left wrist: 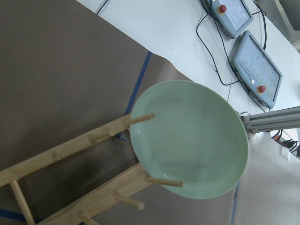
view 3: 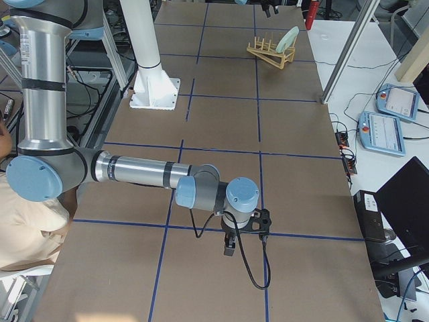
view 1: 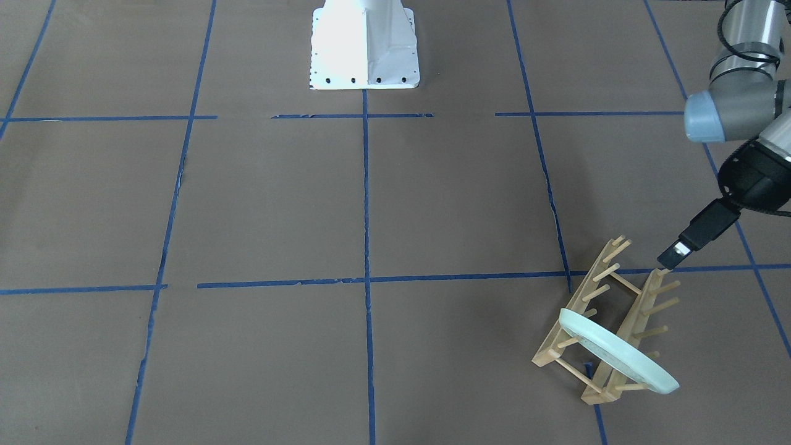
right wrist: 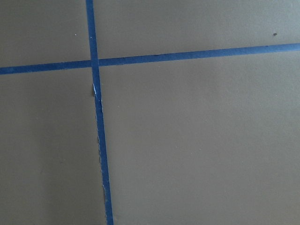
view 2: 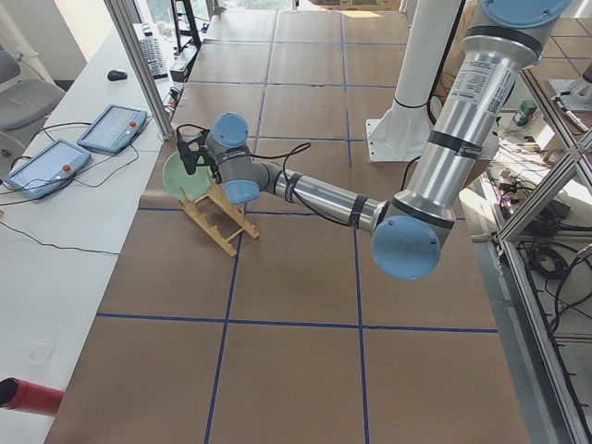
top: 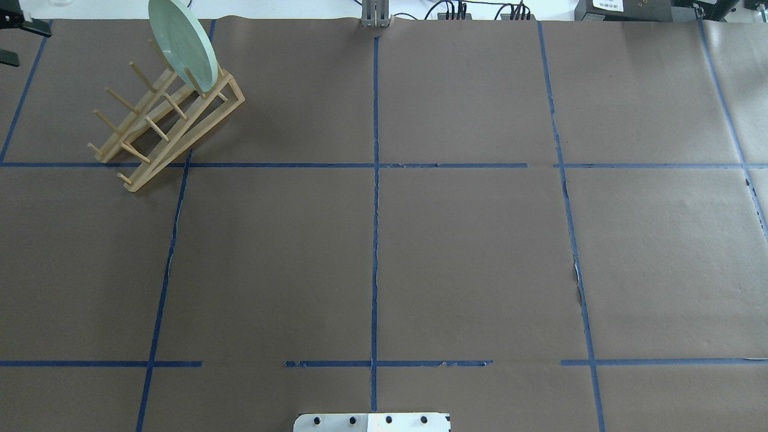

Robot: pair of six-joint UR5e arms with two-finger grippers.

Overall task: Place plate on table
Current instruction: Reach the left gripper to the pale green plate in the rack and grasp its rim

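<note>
The pale mint-green plate (view 1: 618, 355) stands on edge between the pegs at one end of a wooden peg rack (view 1: 578, 306) on the brown-paper table (view 1: 278, 198). It also shows in the overhead view (top: 183, 45) and fills the left wrist view (left wrist: 192, 140). My left gripper (view 1: 668, 259) hovers above the rack's other end, apart from the plate. Its two dark fingers show at the overhead view's left edge (top: 18, 42), apart and empty. My right gripper (view 3: 229, 249) hangs low over bare table far from the rack. It is open.
The white robot base (view 1: 364, 43) stands at the table's middle rear. The rack (top: 186, 141) sits near the table's far left corner. Teach pendants (left wrist: 255, 65) and cables lie on a white bench just beyond that edge. A person (view 3: 27, 235) sits beside the robot.
</note>
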